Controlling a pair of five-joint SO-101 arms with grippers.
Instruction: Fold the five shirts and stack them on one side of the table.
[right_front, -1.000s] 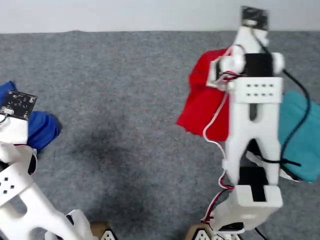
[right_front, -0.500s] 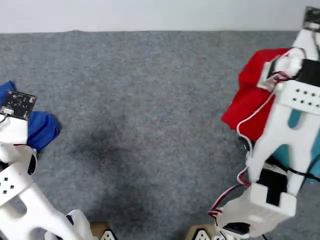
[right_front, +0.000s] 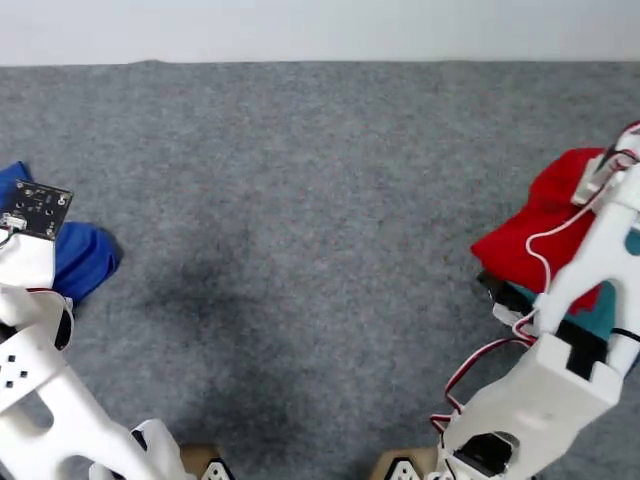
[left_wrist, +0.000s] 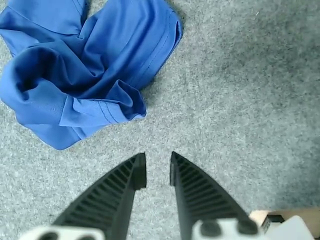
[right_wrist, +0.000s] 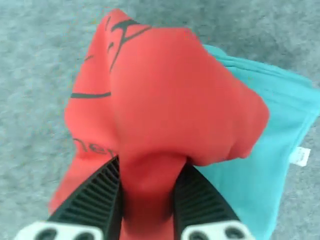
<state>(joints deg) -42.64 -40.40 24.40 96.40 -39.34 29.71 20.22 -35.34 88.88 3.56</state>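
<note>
Item: red shirt (right_wrist: 170, 100), at the right edge of the desk (right_front: 300, 200). Step judged: laying it on the teal shirt (right_wrist: 270, 150) beneath. Handling: lower squarely, smooth the bunch, then release. Right pincer (right_wrist: 148, 167) clamped on gathered red cloth. Appearance: bunched, draped, dark lettering. Left pincer (left_wrist: 157, 167) narrowly parted, empty, near the crumpled blue shirt (left_wrist: 75, 75) at the left edge.

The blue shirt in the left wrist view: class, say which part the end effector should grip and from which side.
Probably the stitched hem flap of the blue shirt: it lies doubled and raised at the heap's edge, nearest the left end effector. Come in from the bare table side.
</note>
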